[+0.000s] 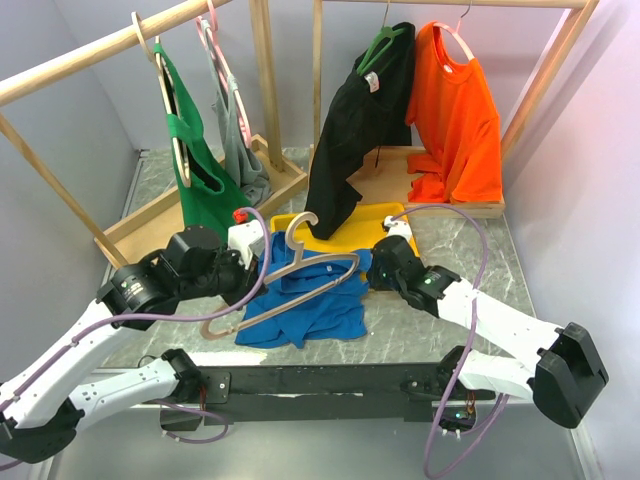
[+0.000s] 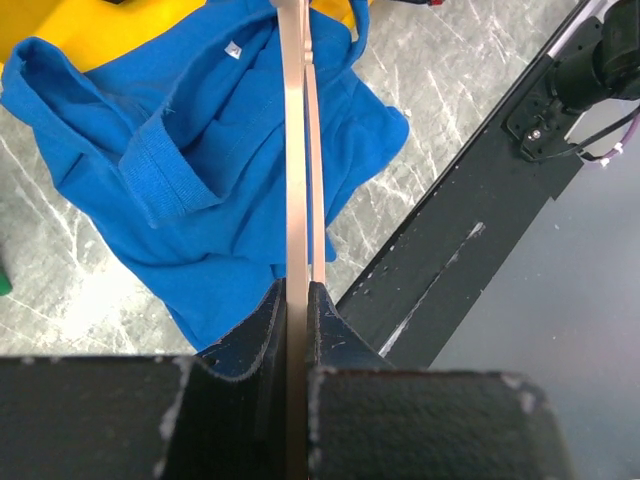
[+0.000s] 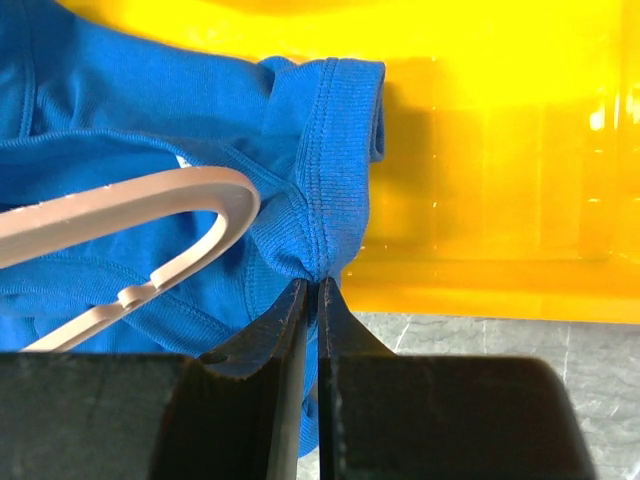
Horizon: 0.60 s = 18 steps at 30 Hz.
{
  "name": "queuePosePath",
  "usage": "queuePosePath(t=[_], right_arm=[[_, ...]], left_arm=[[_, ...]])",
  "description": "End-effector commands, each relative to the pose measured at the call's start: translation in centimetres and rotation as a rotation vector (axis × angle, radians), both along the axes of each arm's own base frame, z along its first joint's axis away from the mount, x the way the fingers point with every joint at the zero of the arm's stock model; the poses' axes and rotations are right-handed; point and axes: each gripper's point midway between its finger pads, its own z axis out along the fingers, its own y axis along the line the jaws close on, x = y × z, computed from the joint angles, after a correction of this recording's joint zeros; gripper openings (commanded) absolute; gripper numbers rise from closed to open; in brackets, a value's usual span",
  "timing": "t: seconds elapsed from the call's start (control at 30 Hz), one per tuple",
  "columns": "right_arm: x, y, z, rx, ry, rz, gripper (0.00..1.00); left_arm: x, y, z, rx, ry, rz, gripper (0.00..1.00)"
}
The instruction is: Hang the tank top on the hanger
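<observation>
- On the marbled tabletop (image 1: 470, 262), the tank top (image 1: 305, 312) lies crumpled between the two arms, its upper part reaching onto a yellow tray (image 3: 480, 150).
- Left pincer (image 2: 297, 292) is clamped on the hanger (image 2: 296, 150), whose thin plastic bar runs out edge-on from between the fingers and across the blue cloth.
- Right pincer (image 3: 312, 288) is pressed shut on a ribbed strap edge of the tank top, just at the tray's near rim.
- The hanger's rounded end sits close beside that pinched strap, over the fabric. Whether it has entered the strap opening cannot be told.
</observation>
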Motion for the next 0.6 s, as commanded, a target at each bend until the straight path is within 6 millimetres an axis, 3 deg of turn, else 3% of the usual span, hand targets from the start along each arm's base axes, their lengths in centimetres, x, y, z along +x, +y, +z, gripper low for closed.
queuePosePath(t=[0.0,0.4,0.57], right_arm=[[1.7,0.0,2.5,-0.004,-0.065,-0.022,0.09],[2.7,0.3,2.9,-0.030,-0.060,-0.024,0.09],[3.4,0.2,4.0,-0.035,-0.081,-0.038,0.09]], left_arm=[[0.4,-0.3,0.8,-0.012,-0.039,0.004,0.01],[-1.0,-0.2,1.3,-0.055,-0.032,-0.031,0.01],[-1.2,-0.6,1.0,-0.046,-0.014,-0.050,0.01]])
